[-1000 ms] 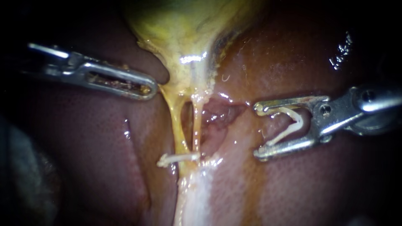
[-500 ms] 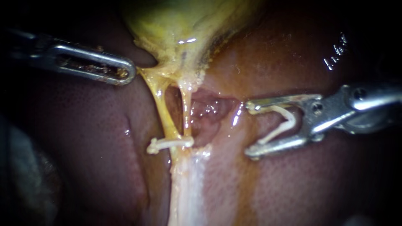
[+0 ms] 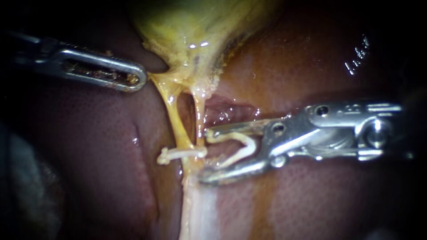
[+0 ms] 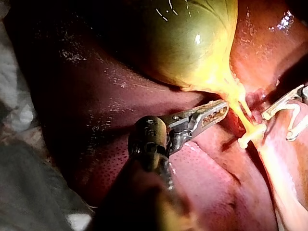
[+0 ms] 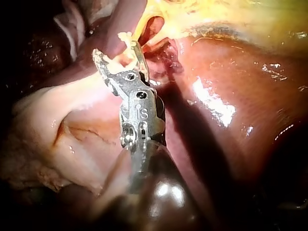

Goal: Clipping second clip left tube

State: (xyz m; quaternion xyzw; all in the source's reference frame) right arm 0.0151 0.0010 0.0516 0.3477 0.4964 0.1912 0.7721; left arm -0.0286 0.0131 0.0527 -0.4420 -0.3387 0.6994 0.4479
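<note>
Endoscope view: right instrument (image 3: 206, 155) jaws wide, cradling open clip (image 3: 249, 144), tips beside tubes (image 3: 175, 118), near set clip (image 3: 178, 154); left instrument (image 3: 133, 78) jaws pinching gallbladder (image 3: 195, 26) edge.

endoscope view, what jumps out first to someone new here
The right instrument, its jaws holding an open white clip, sits at the two thin yellow tubes mid-view. A closed clip already lies across them just beside its tips. Above, the yellow-green gallbladder is gripped at its neck by the left instrument.
</note>
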